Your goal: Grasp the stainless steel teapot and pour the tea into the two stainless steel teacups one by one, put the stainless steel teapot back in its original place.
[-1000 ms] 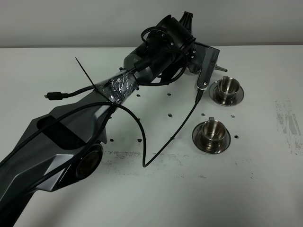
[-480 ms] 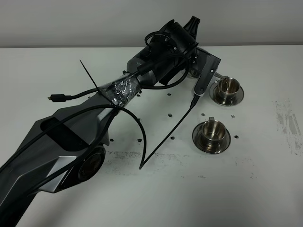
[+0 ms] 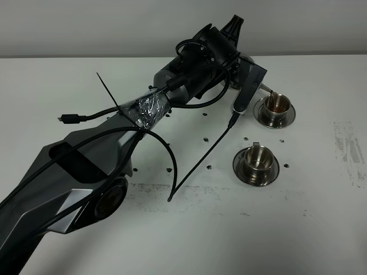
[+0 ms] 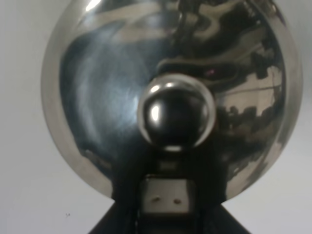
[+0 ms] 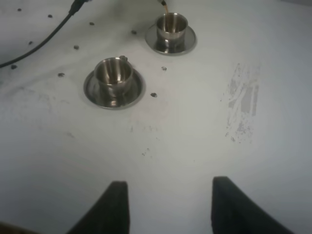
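The left gripper [image 4: 165, 195] is closed on something. It seems to have the teapot [image 4: 170, 73] by its handle, but the handle is hidden. The shiny teapot is up in the air at the back of the counter [image 3: 309, 229], tipped over the far teacup [image 3: 269, 109]. Brown tea [image 3: 279, 101] is in that cup. The near teacup [image 3: 257, 157] stands on its saucer [image 3: 239, 167], a bit apart. The right gripper [image 5: 165, 204] is wide open and holds nothing.

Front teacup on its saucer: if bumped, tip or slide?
Likely slides, not tips: the front teacup is squat on a wide saucer. Polished steel looks slippery, so it may skate on the saucer. Looks empty, so probably light.
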